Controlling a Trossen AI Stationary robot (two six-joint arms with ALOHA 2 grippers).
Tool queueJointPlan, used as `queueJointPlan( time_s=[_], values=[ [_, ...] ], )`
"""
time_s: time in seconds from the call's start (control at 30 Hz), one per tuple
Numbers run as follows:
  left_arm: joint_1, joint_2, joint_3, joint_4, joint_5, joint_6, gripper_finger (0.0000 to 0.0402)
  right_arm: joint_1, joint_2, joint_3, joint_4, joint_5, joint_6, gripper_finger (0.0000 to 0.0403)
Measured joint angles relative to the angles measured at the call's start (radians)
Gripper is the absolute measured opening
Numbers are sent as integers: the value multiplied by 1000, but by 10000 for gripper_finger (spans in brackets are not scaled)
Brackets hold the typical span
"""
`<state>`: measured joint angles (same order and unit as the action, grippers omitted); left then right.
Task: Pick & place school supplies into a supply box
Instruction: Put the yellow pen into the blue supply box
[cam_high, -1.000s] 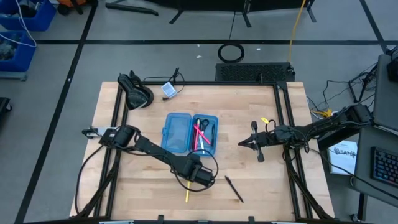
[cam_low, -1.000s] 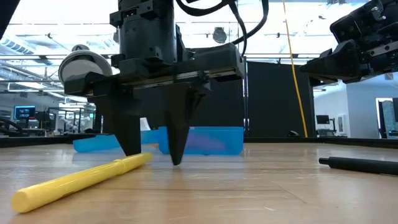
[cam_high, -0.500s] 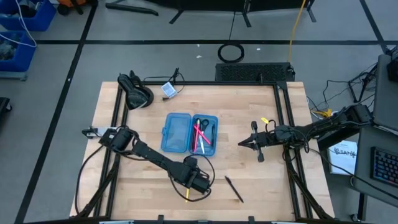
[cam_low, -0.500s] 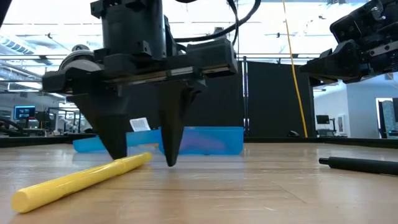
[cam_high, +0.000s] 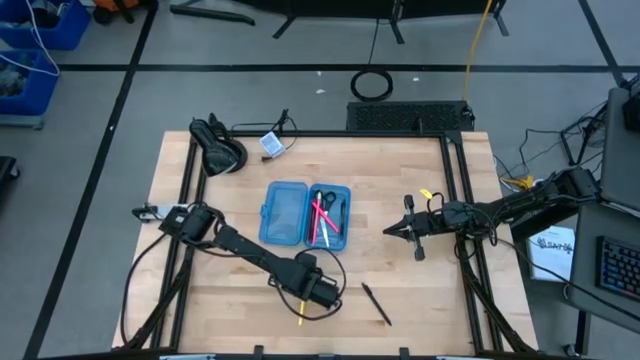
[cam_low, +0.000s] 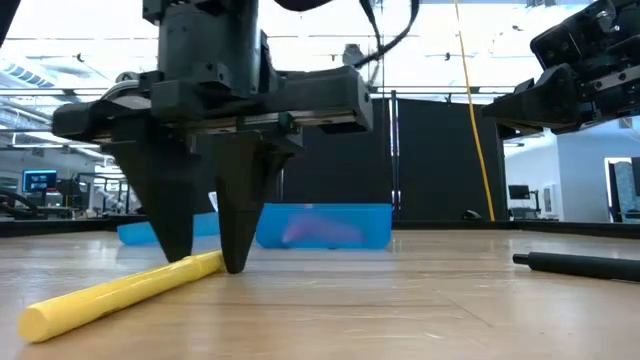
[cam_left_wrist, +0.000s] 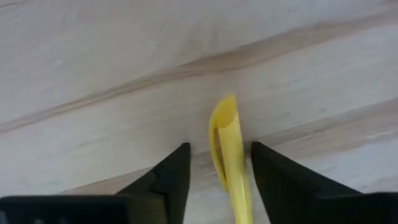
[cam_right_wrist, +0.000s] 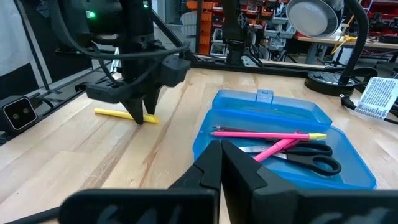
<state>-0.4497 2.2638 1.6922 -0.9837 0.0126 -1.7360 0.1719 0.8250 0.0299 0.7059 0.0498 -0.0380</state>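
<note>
A yellow pen (cam_low: 110, 292) lies flat on the wooden table near its front edge. My left gripper (cam_low: 208, 262) points straight down over the pen's far end (cam_left_wrist: 225, 127), open, one finger on each side of it and the tips at table height. The supply box (cam_high: 305, 213), a translucent blue case, lies open mid-table; its right half holds black-handled scissors (cam_right_wrist: 311, 160) and pink pens (cam_right_wrist: 267, 133). A black pen (cam_high: 376, 303) lies near the front edge, to the right. My right gripper (cam_right_wrist: 221, 155) hangs shut and level, right of the box, clear of the table. My left gripper stands astride the yellow pen's far end, fingers pointing down and across the pen. One finger (cam_left_wrist: 273, 168) is close against the pen's side, and I cannot tell whether it touches. The other finger (cam_left_wrist: 168, 171) stands clear of it. The pen rests flat on the table.
A black lamp-like object (cam_high: 218, 148) and a small white card (cam_high: 271, 144) sit at the table's far left. Black frame rails (cam_high: 186, 180) run along both sides, and cables trail by the right arm. Bare wood lies between the box and the front edge.
My left gripper has shifted a little toward the table's near left and sunk slightly over the yellow pen's end. Its fingers drew closer together. The pen has stayed where it was.
</note>
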Motion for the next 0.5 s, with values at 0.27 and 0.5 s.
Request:
queueJointPlan(
  time_s=[0.27,0.5],
  values=[
    [19,41,7,30,55,79,104,0,0,0,-1,0,0,0],
    [15,41,7,33,36,105,97,0,0,0,0,0,-1,0]
  ],
)
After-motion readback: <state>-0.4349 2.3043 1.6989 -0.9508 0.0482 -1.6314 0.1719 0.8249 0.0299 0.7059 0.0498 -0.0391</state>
